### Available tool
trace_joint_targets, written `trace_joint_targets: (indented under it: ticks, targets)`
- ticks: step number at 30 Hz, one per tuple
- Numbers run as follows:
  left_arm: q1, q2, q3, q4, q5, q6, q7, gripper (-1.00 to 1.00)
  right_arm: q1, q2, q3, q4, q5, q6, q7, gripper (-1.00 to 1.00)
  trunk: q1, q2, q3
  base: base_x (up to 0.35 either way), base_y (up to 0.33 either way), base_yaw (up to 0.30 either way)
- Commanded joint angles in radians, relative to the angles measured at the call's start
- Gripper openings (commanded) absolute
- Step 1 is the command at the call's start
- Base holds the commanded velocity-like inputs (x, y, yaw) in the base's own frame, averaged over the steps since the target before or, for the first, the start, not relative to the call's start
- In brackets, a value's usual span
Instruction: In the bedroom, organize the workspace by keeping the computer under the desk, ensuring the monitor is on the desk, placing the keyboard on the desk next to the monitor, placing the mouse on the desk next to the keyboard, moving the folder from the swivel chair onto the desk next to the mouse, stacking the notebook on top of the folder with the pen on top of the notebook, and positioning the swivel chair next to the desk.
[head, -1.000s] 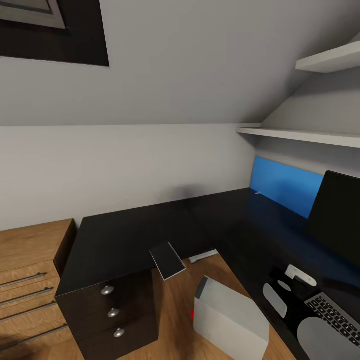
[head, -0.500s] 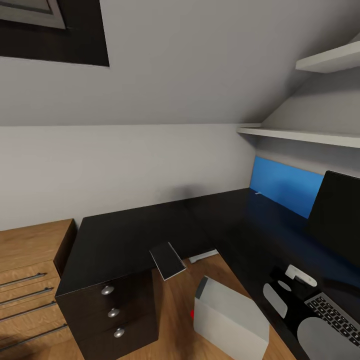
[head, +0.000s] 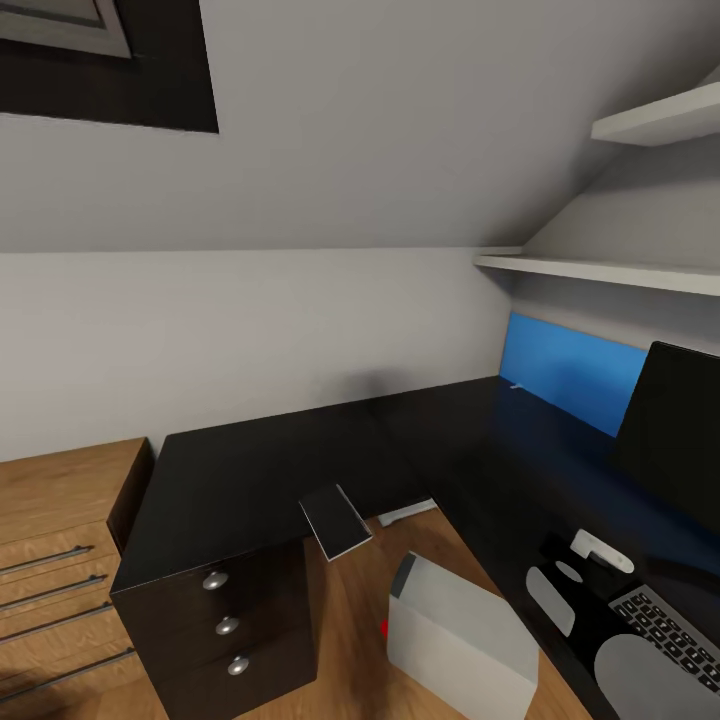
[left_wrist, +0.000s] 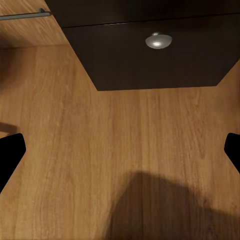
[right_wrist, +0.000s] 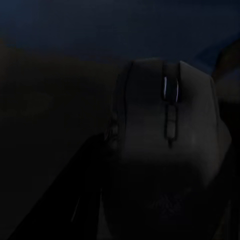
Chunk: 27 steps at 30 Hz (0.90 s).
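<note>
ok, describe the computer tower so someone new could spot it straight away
Start from the long black L-shaped desk filling the middle of the head view. On the wooden floor in the desk's inner corner, right of the dark drawers with round silver knobs, sits the computer. It is the sole pale grey box down there, with a small red mark on its darker front face.

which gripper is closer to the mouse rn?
Right. The right wrist view has the mouse large and close, directly ahead of that gripper. The left gripper hangs open over wooden floor by the desk's drawer knob.
</note>
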Motion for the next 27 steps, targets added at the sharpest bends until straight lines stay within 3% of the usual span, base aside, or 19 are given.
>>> trace_joint_targets:
  ticks: [1,7,10,27]
  targets:
    - [0.000,0.000,-0.002,0.000,0.009,-0.004,0.003,1.00,-0.001,-0.001,0.009,-0.001,-0.011,-0.006,-0.005,-1.00,0.000,-0.001,-0.001,0.000,0.000,0.000]
    - [0.000,0.000,-0.002,0.000,0.009,-0.004,0.002,1.00,-0.001,-0.001,0.008,-0.001,-0.010,-0.006,-0.005,-1.00,0.000,-0.001,-0.001,0.000,0.000,0.000]
    - [0.000,0.000,-0.002,0.000,0.009,-0.004,0.003,1.00,-0.001,-0.001,0.009,-0.001,-0.010,-0.006,-0.005,-1.00,-0.012,0.020,0.008,0.000,0.000,0.000]
    - [0.000,0.000,-0.002,0.000,0.009,-0.004,0.002,1.00,-0.001,-0.001,0.008,-0.001,-0.010,-0.006,-0.006,-1.00,-0.012,0.020,0.008,0.000,0.000,0.000]
